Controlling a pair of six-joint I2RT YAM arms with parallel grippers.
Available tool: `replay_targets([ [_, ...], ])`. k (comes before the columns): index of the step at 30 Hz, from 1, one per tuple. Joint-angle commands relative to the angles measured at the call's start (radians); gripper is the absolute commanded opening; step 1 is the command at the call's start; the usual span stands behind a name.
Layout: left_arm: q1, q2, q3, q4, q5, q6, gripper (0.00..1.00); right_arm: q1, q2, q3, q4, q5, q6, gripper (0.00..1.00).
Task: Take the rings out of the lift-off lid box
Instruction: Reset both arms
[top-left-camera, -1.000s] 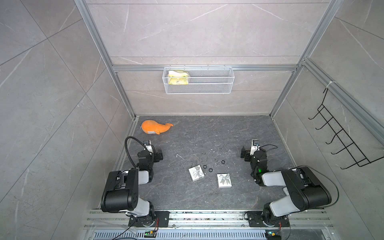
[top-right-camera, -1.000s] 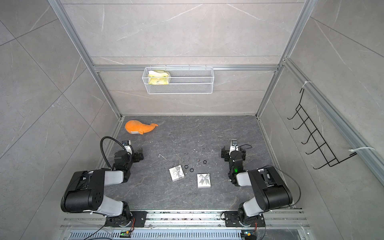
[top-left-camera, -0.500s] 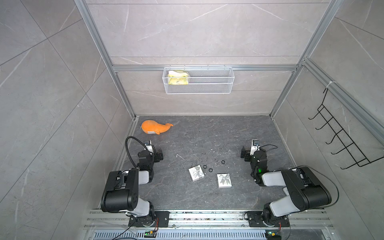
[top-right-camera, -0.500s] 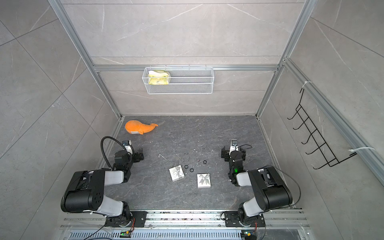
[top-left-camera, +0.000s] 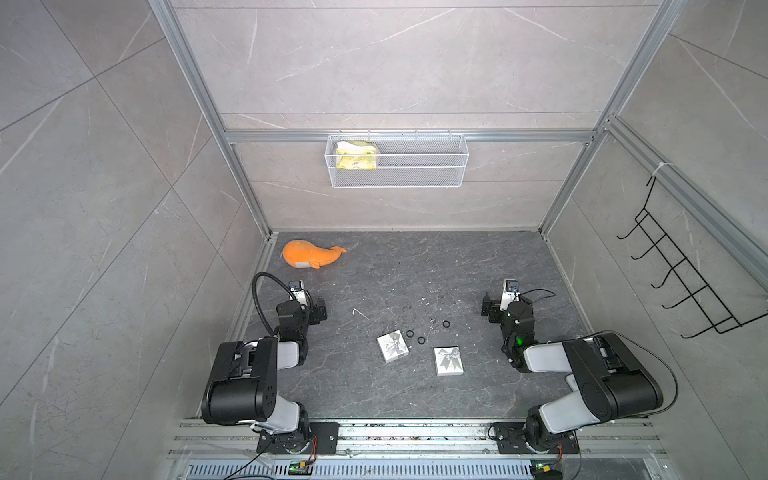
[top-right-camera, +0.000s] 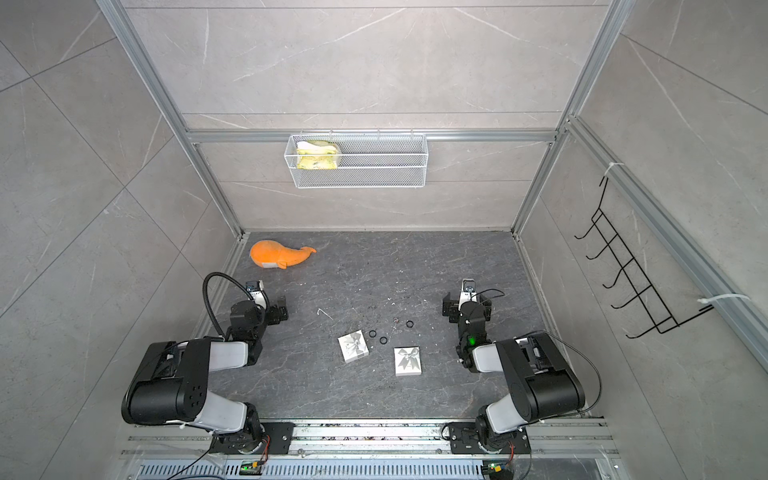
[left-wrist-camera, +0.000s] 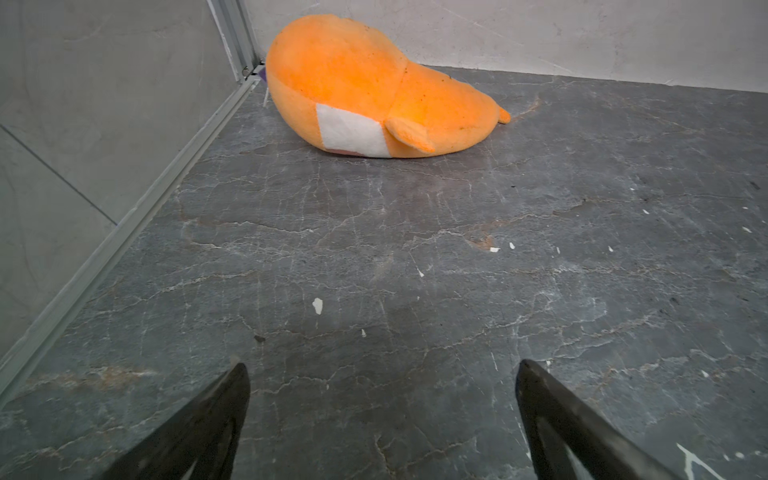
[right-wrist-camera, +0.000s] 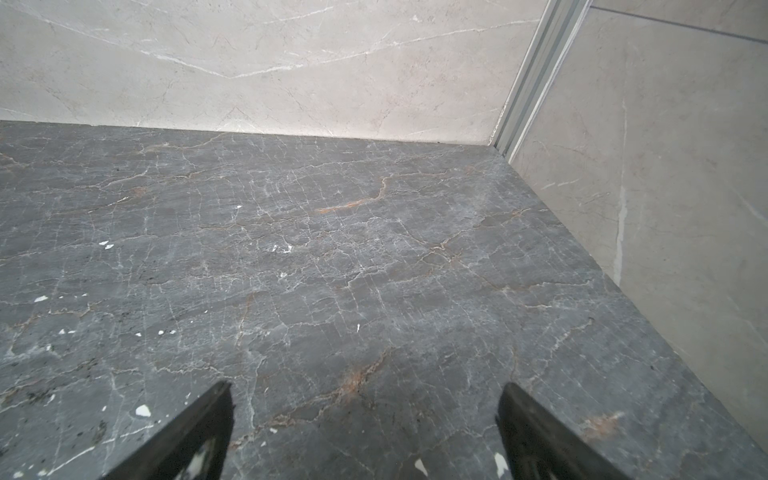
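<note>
While both arms sit folded low at either side of the frame, the rings (top-left-camera: 421, 340) lie out on the dark floor (top-left-camera: 415, 282), a little below centre in both top views. Two of them sit just right of the tilted white gift box (top-left-camera: 392, 346) (silver bow on top). The third ring (top-left-camera: 446, 323) lies further up and right, above the second gift box (top-left-camera: 448, 360). The left gripper (left-wrist-camera: 382, 370) and the right gripper (right-wrist-camera: 365, 390) both have their jaws spread wide and hold nothing. An orange plush whale (left-wrist-camera: 374, 83) fills the upper middle of the left wrist view.
</note>
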Motion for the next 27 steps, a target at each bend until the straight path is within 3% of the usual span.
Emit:
replay_targets([
  [1,0.004,-0.005,-0.002,0.039,0.075,0.037,1.00,-0.004,0.003,0.016,-0.012,-0.008,0.018,0.99],
  [5,0.004,0.006,0.008,0.042,-0.049,-0.010,1.00,-0.004,0.003,0.017,-0.012,-0.008,0.018,0.99],
  [7,0.003,-0.003,0.007,0.025,0.063,0.035,1.00,-0.004,0.003,0.016,-0.012,-0.008,0.018,0.99],
  [12,0.005,0.007,0.012,0.031,-0.007,0.007,1.00,-0.004,0.003,0.016,-0.012,-0.007,0.018,0.99],
  [27,0.005,0.004,0.014,0.022,-0.006,0.005,1.00,-0.022,0.001,0.028,-0.035,-0.050,0.026,0.99],
])
